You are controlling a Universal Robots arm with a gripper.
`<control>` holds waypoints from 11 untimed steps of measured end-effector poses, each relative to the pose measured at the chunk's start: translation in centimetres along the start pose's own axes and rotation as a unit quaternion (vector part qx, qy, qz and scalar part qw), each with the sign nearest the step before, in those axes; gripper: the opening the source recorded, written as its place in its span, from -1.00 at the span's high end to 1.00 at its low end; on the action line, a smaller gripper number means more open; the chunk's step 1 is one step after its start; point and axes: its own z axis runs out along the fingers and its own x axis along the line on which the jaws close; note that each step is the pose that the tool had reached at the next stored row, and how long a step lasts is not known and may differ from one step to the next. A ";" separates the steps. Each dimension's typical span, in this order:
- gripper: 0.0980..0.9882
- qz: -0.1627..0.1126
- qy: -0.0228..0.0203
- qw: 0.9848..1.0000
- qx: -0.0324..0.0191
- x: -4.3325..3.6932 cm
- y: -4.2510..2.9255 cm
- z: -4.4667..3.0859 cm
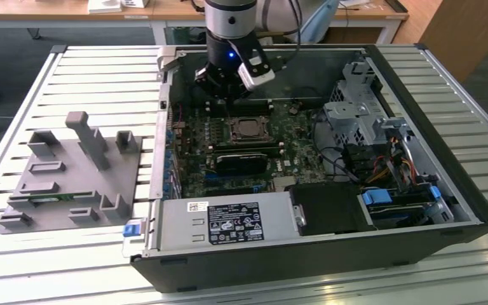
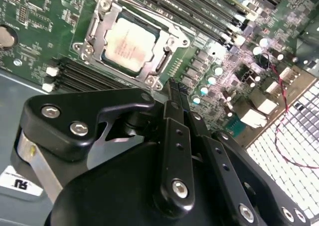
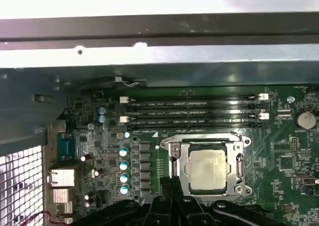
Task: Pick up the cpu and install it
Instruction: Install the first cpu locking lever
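Starting at the exterior view's left, a grey holder (image 1: pixel 66 175) with upright pegs and slots sits on the slatted bench (image 1: pixel 23 95) near its left edge; it looks made to keep loose parts in fixed spots where the arm can find them. Beside it, filling the middle and right of the bench, an open computer case (image 1: pixel 312 254) lies on its side, so the green board (image 2: pixel 30 17) faces up and can be reached from above.

The cpu (image 2: pixel 128 43) lies flat inside the metal socket frame (image 2: pixel 94 34) near the middle of the board, silver top up, so by the look of it the chip is already seated. The empty memory slots (image 3: pixel 194 111) run just beside the frame.

The tool (image 2: pixel 172 94) hovers above the board close to the socket's edge, its fingers pressed together with nothing between them.
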 end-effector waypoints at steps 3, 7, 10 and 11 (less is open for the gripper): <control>0.98 0.000 0.000 1.000 0.000 0.39 0.17 0.04; 0.98 0.000 0.000 1.000 0.000 0.91 0.45 0.08; 0.98 0.000 0.000 1.000 0.000 1.33 0.59 0.15; 0.98 0.000 0.000 1.000 0.000 1.49 0.68 0.16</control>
